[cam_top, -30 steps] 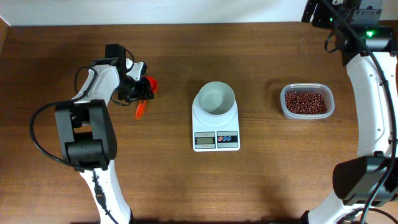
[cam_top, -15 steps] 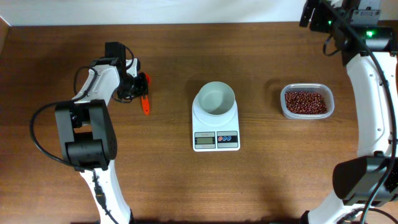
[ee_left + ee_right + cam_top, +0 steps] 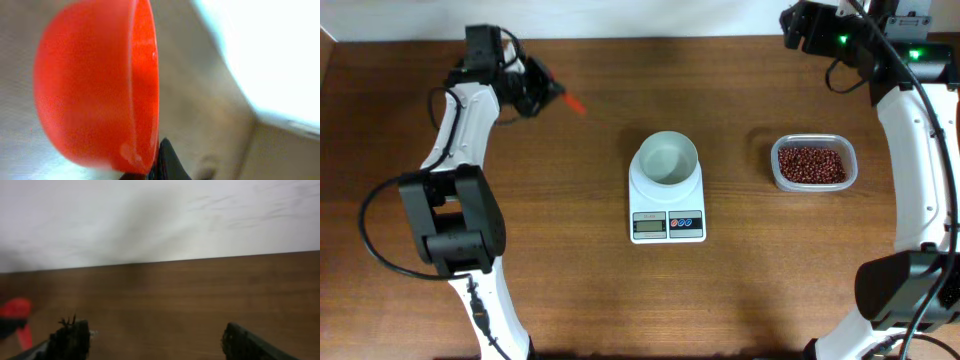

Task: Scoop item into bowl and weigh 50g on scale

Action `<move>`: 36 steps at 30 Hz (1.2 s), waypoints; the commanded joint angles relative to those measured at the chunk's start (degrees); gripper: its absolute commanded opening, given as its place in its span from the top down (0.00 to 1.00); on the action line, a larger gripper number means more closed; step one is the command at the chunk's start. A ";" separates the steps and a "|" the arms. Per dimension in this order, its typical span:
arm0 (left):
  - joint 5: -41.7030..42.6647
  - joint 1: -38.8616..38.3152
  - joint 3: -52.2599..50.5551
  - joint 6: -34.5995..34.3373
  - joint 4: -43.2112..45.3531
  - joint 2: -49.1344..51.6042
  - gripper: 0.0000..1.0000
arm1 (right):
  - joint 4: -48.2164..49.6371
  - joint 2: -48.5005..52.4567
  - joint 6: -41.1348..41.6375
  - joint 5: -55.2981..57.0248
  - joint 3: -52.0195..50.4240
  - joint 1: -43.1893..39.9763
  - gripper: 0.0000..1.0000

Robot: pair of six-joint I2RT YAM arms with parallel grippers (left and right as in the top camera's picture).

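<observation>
One orange scoop (image 3: 95, 85) is clamped in the left pincer (image 3: 538, 91); the right pincer (image 3: 155, 342) gapes; scale (image 3: 655, 206) writing illegibly small.

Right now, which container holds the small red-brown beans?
The clear plastic tub at the right; the round white bowl on the white scale is empty.

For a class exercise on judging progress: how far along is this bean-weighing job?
Done: the small round white bowl sits empty on the white digital kitchen scale. In hand: the left gripper is shut on the orange-red plastic scoop. Left: scooping the small dark reddish-brown beans from the clear plastic tub into the bowl and weighing them. The right gripper is open, empty.
</observation>
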 commanded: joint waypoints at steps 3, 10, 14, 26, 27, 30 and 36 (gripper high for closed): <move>14.25 -0.35 2.78 -31.32 41.55 0.61 1.00 | 2.01 0.33 15.96 -17.49 0.83 -0.04 0.35; 4.70 -6.21 2.78 -51.08 68.65 0.61 1.00 | 15.56 0.33 18.75 -25.81 0.83 5.40 0.01; 2.47 -10.47 2.78 -51.04 68.67 0.61 1.00 | 17.94 0.57 18.75 -12.68 0.83 12.33 0.01; -6.47 -17.33 2.78 -51.06 72.48 0.61 1.00 | 32.61 4.09 20.28 -7.56 0.83 15.08 0.00; -6.47 -17.73 2.78 -51.06 72.48 0.61 1.00 | 33.16 4.09 20.26 -7.54 0.83 15.30 0.02; -6.45 -18.86 2.78 -55.15 72.57 0.61 1.00 | 35.85 4.31 20.52 -7.50 0.83 16.28 0.11; -6.40 -20.63 2.78 -56.15 80.94 0.61 1.00 | 37.62 4.31 26.58 -6.78 0.83 17.11 0.33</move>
